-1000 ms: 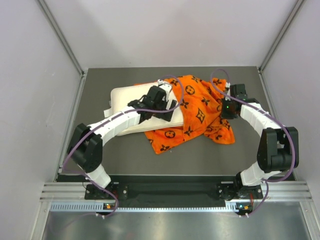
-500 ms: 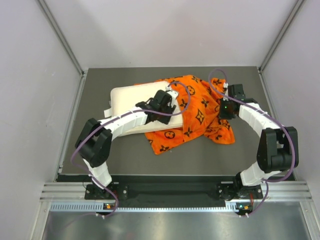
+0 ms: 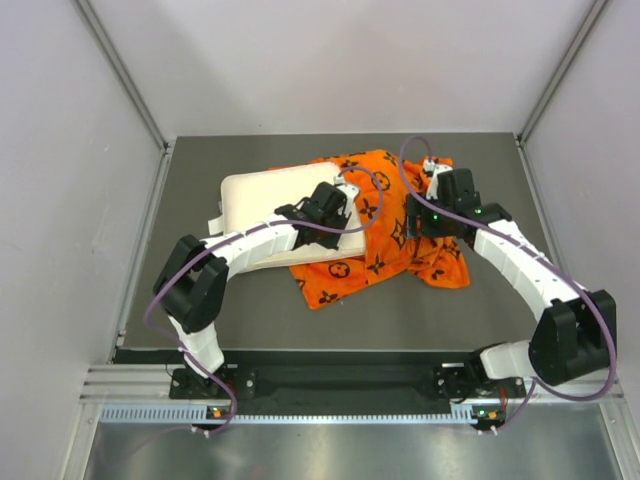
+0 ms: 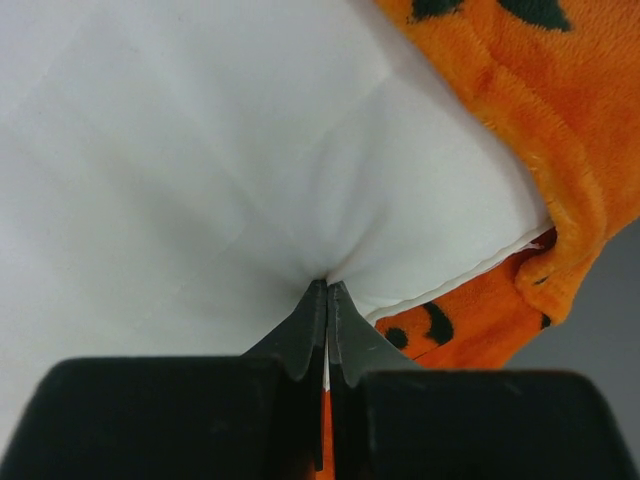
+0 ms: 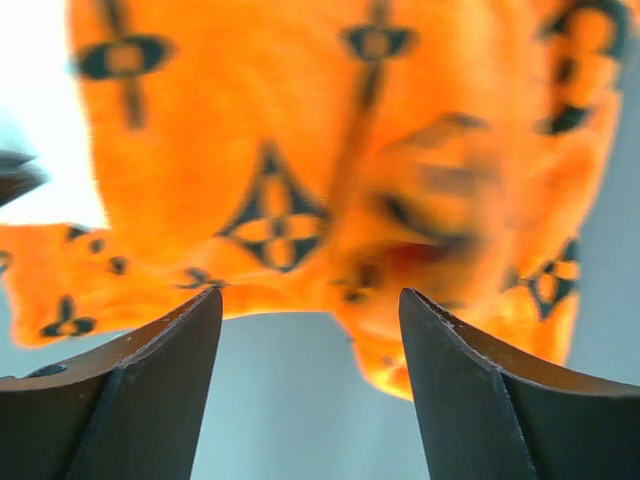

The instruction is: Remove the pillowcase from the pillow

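The left gripper (image 4: 327,298) pinches the pillow (image 4: 190,150) and should hold firm; the right gripper (image 5: 310,310), jaws spread, should seize the pillowcase (image 5: 300,130) and pull toward frame right.

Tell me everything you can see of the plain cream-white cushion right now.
The plain cream-white rectangular cushion lies flat on the dark table, smooth, softly padded, seamed at its edge. Its left part is bare; its right end sits inside the orange plush pillowcase. The left gripper is shut, pinching a pucker of its fabric.
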Tool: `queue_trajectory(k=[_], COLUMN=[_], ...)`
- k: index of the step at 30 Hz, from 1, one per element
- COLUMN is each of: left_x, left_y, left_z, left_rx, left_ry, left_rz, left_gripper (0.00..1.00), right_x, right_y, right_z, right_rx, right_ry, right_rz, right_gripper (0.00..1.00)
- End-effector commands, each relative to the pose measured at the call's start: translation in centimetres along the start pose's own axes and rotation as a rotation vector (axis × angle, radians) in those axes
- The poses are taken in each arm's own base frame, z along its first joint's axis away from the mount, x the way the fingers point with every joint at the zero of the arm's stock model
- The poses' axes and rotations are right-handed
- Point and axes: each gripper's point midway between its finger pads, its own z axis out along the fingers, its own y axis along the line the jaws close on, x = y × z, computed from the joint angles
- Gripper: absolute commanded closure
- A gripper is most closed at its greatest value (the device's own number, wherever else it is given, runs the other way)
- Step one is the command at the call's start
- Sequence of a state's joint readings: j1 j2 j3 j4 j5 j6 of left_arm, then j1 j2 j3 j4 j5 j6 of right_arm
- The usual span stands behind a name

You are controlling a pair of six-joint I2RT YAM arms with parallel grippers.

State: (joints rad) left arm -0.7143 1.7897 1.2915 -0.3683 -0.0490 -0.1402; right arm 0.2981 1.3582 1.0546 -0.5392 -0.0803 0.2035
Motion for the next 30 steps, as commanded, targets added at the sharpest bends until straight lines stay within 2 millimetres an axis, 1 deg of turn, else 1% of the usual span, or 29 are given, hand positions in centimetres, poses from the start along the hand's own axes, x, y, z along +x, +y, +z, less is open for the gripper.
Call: queue_trajectory(k=[1,3,5,6,8,9,10,11,12,14,16,17,19,20,21,22,23,24,26,27,28,30], left_x=[1.2,0.7,0.5,0.3,0.0,-0.2,-0.4,-0.5,-0.7,-1.0,-1.0,-1.2,-1.0,-1.2,-1.1,-0.9,-1.0,-0.7,-0.6,-0.3,-0.3,-0.1], left_y=[0.1,-0.1,-0.3,-0.5,-0.7,-0.9,-1.0,-1.0,-1.1,-1.1,-1.8,-1.7,-2.0,-2.1,-2.1,-2.1,-2.1,-2.1,-2.1,-2.0,-2.0,-1.8], left_z=[0.2,-0.1,-0.5,-0.7,-1.1,-1.3,-1.5,-1.7,-1.9,-2.3,-2.6,-2.8,-2.9,-3.2,-3.2,-3.3,-3.5,-3.4,-3.5,-3.5,-3.5,-3.5], left_rx=[0.000,0.007,0.019,0.025,0.037,0.044,0.048,0.051,0.053,0.056,0.090,0.093,0.107,0.111,0.116,0.114,0.115,0.114,0.115,0.113,0.113,0.105], left_ry=[0.027,0.006,-0.004,-0.009,-0.023,-0.028,-0.036,-0.043,-0.049,-0.065,-0.062,-0.072,-0.072,-0.084,-0.084,-0.081,-0.086,-0.081,-0.081,-0.075,-0.077,-0.072], left_rz=[-0.026,-0.038,-0.052,-0.059,-0.076,-0.081,-0.084,-0.092,-0.095,-0.106,-0.110,-0.118,-0.123,-0.127,-0.128,-0.131,-0.133,-0.133,-0.133,-0.134,-0.132,-0.126], left_gripper=[1.00,1.00,1.00,1.00,1.00,1.00,1.00,1.00,1.00,1.00,1.00,1.00,1.00,1.00,1.00,1.00,1.00,1.00,1.00,1.00,1.00,1.00], right_x=[-0.6,0.0,0.9,1.4,1.8,2.0,2.1,2.5,2.4,3.0,2.9,3.4,3.2,3.5,3.2,3.1,3.2,3.0,2.5,2.5,2.4,2.2], right_y=[2.9,4.2,5.1,5.9,6.6,7.3,7.6,7.7,8.3,8.4,8.6,8.5,8.3,8.1,8.0,8.0,7.5,7.4,7.1,6.7,6.5,5.7], right_z=[-1.2,-1.0,-0.1,0.2,1.0,1.3,1.5,2.3,2.6,3.9,4.8,5.6,6.4,7.0,7.3,7.5,7.9,8.1,8.2,8.2,8.1,7.8], right_rx=[-0.069,-0.104,-0.128,-0.143,-0.151,-0.158,-0.159,-0.154,-0.161,-0.141,-0.134,-0.123,-0.107,-0.093,-0.076,-0.073,-0.047,-0.039,-0.015,0.002,0.015,0.050], right_ry=[-0.058,-0.054,-0.038,-0.026,-0.010,-0.009,-0.007,0.011,0.009,0.036,0.037,0.056,0.052,0.067,0.059,0.062,0.063,0.060,0.045,0.043,0.040,0.027], right_rz=[-0.019,-0.030,-0.033,-0.047,-0.061,-0.077,-0.083,-0.087,-0.095,-0.090,-0.084,-0.083,-0.079,-0.078,-0.079,-0.076,-0.077,-0.076,-0.078,-0.083,-0.087,-0.090], right_gripper=[0.28,0.27,0.26,0.26,0.26,0.26,0.26,0.26,0.26,0.27,0.28,0.29,0.36,0.41,0.51,0.56,0.63,0.76,0.87,0.97,1.00,1.00])
